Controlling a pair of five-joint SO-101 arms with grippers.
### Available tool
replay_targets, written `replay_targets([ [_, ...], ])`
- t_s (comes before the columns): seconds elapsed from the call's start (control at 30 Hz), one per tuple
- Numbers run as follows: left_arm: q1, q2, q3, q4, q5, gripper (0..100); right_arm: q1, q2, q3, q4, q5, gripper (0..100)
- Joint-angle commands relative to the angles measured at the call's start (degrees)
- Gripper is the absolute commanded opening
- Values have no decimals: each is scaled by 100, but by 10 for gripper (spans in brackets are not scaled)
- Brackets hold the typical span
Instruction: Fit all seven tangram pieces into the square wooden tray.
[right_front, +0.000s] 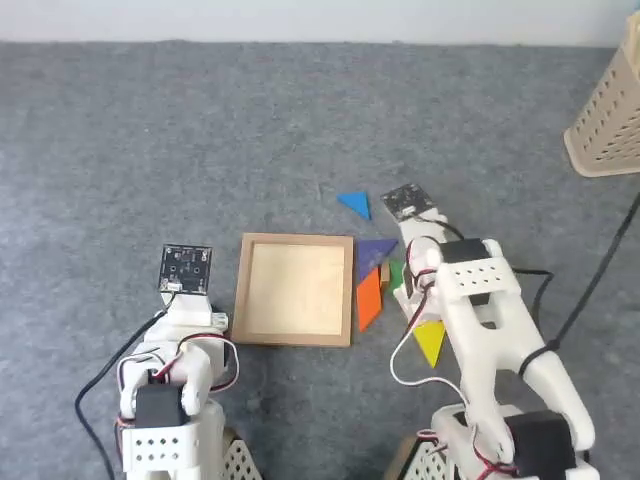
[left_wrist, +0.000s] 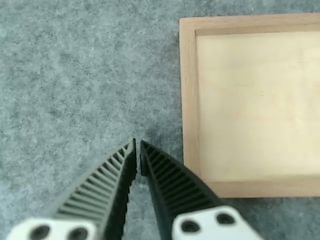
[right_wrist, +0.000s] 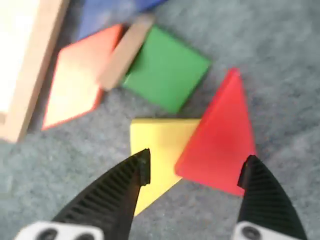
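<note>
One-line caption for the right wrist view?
Open right gripper over the red triangle touching the yellow triangle.

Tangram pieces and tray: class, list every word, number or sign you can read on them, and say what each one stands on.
None can be read.
The wooden tray, green square, red triangle and yellow piece are plain.
The dark board on the left arm: any marks are too small to read.
</note>
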Motion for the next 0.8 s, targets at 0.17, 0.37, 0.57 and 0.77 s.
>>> replay_targets([
  [0.17, 26, -105, -57, 35, -18, 17, 163, -400, -237, 365, 1582, 300],
  [0.37, 26, -105, -57, 35, -18, 17, 541, -382, -237, 180, 1987, 300],
  [0.57, 26, -105, -57, 35, -18, 17, 699, -382, -237, 154, 1864, 365],
  [0.77, 26, -105, -57, 35, -18, 17, 585, -356, -237, 136, 1943, 376],
])
